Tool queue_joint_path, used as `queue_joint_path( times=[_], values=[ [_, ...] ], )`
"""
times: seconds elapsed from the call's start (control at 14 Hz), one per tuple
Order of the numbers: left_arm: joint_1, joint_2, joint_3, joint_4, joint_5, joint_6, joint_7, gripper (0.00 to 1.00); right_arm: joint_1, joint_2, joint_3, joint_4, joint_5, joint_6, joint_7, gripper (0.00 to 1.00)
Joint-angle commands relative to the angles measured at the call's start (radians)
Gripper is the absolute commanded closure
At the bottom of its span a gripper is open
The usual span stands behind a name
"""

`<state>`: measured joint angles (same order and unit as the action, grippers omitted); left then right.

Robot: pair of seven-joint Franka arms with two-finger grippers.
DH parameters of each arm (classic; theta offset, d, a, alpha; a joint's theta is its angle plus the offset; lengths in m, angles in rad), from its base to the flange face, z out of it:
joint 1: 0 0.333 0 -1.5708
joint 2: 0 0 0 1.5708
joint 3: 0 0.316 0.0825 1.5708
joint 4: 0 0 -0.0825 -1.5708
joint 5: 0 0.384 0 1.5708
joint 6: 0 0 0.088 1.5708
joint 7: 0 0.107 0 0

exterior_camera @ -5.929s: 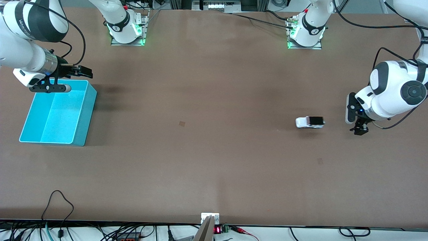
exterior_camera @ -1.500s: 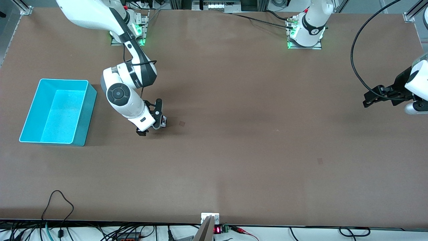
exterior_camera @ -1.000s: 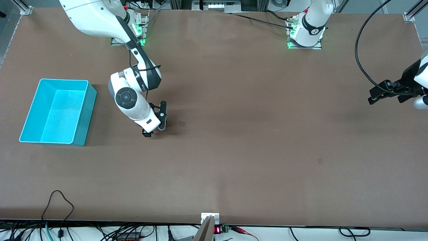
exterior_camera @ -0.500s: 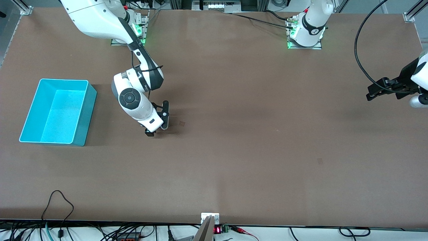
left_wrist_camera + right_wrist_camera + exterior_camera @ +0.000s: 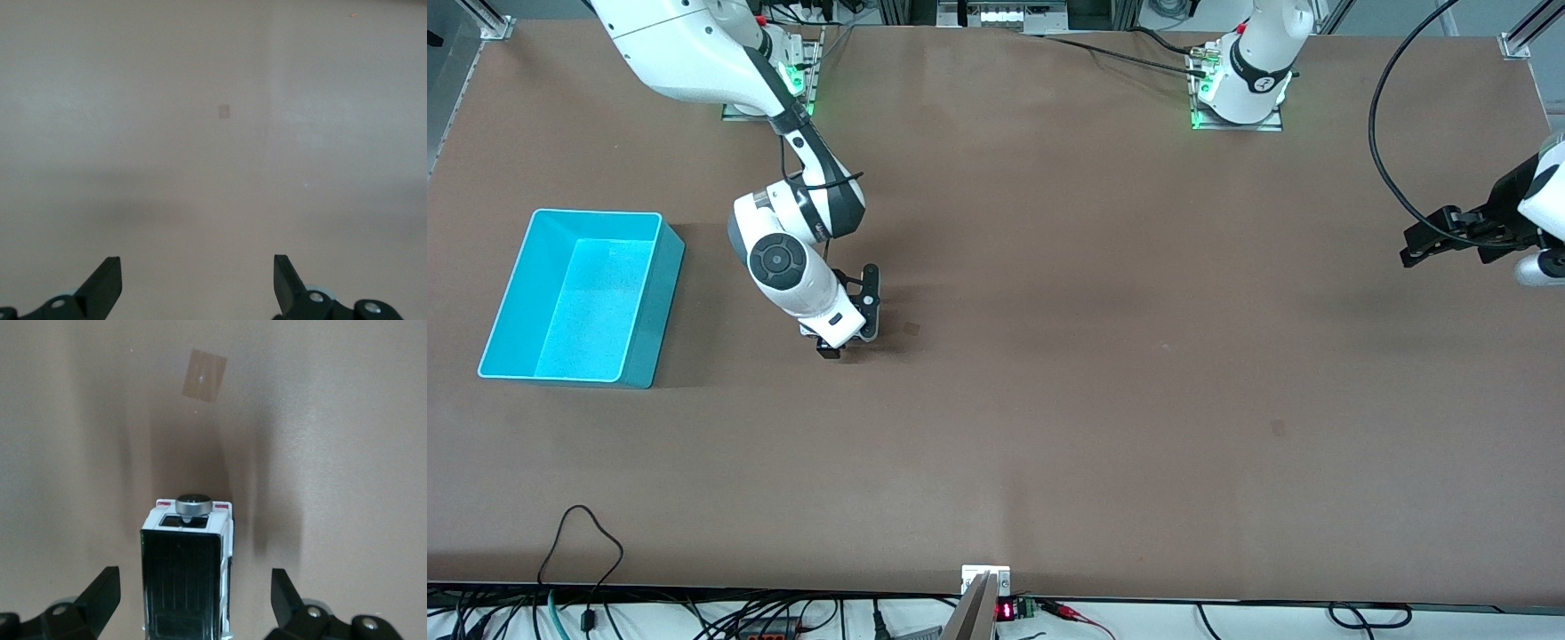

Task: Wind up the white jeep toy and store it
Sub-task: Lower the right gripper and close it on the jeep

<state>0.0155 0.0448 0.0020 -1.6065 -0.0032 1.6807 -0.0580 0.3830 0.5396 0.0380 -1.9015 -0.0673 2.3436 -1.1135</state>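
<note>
We see the open cyan plastic bin point(image 5: 578, 298) at the middle left of the front frame, on the brown table point(image 5: 1103, 391). The right gripper point(image 5: 845, 342) sits left of centre, low over the table, with the small white jeep toy with its black roof panel point(image 5: 187, 577) between its spread fingers. The left gripper point(image 5: 1414, 251) hangs at the right edge, upper half.

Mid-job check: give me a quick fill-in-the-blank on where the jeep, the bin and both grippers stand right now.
The white jeep toy sits between the ____ gripper's open jaws.
The cyan bin holds ____.
The left gripper, jaws ____, waits over the table's left-arm end.

Missing words: right; nothing; open
</note>
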Motion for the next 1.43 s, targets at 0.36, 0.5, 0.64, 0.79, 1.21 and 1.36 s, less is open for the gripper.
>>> queue_joint_path(
  times=[0.36,0.5,0.64,0.79,1.21,1.36],
  values=[
    [0.049,-0.068,-0.046,-0.079,-0.015,0.027,0.018,0.00,-0.001,0.016,0.005,-0.004,0.001,0.011,-0.002,0.40],
    [0.055,-0.072,-0.059,-0.079,-0.015,0.017,0.017,0.00,-0.001,0.020,0.005,-0.004,0.001,0.014,0.000,0.54],
    [0.057,-0.074,-0.059,-0.079,-0.015,-0.004,0.017,0.00,-0.001,0.019,0.005,-0.001,0.001,0.014,0.001,0.74],
    [0.060,-0.074,-0.059,-0.079,-0.015,-0.006,0.017,0.00,-0.001,0.017,0.005,-0.001,0.001,0.014,0.003,0.91],
    [0.060,-0.072,-0.057,-0.078,-0.017,-0.006,0.012,0.00,-0.045,-0.099,-0.006,0.002,0.001,-0.038,0.007,0.95],
    [0.060,-0.072,-0.057,-0.075,-0.017,0.000,0.018,0.00,-0.100,-0.156,-0.006,0.002,0.001,-0.096,0.006,0.95]
  ],
)
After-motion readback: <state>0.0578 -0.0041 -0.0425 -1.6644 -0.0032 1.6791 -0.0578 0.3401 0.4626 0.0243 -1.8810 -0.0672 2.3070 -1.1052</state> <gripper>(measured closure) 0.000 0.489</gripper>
